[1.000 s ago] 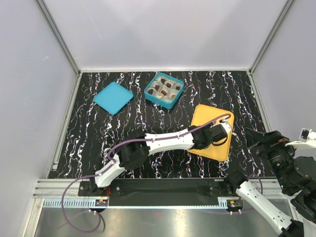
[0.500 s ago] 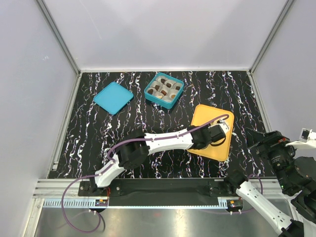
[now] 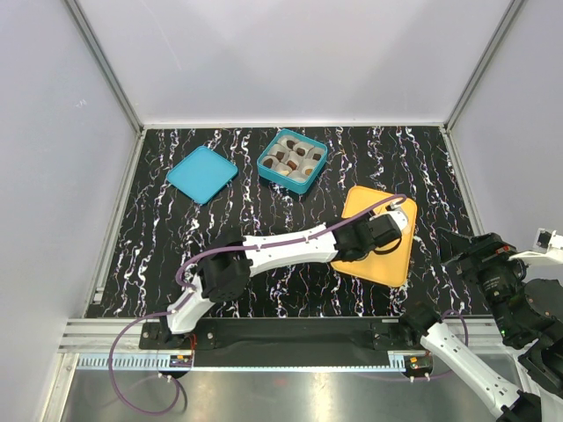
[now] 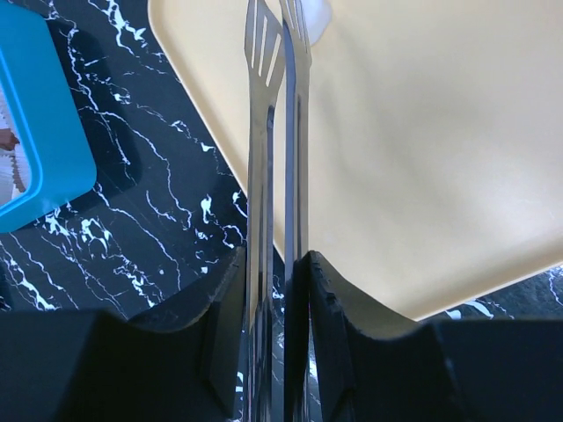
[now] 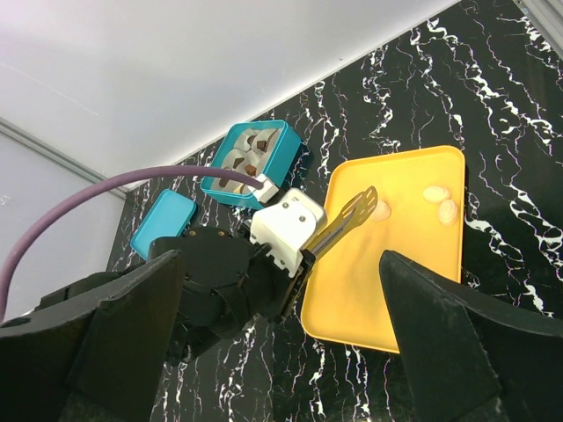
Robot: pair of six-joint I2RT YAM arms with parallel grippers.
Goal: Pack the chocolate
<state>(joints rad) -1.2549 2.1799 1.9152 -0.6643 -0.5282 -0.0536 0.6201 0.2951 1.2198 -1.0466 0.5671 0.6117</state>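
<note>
**Ana:** Where does the chocolate lie?

**Ben:** It lies in two places. The dark brown pieces sit in the compartments of the open teal box, near the middle of the far edge of the desk. Three pale cream pieces lie on the yellow tray, which rests askew toward the right edge. Two are close together near one corner of the tray, and the third is apart from them, further in.

**Ana:** And the left gripper?

**Ben:** The left arm stretches across the desk from the near edge, so the left gripper is over the tray. Its two long slotted blades are drawn almost flat against each other, with only a thin slit between. The lone cream piece shows just beside their tips. The wrist view does not show whether the blades touch it.

**Ana:** The right one?

**Ben:** The right gripper is held back by the near right corner. Its dark fingers are spread wide, with nothing between them.

**Ana:** Anything else on the desk?

**Ben:** The teal lid lies flat toward the far left corner, apart from the box.
</note>
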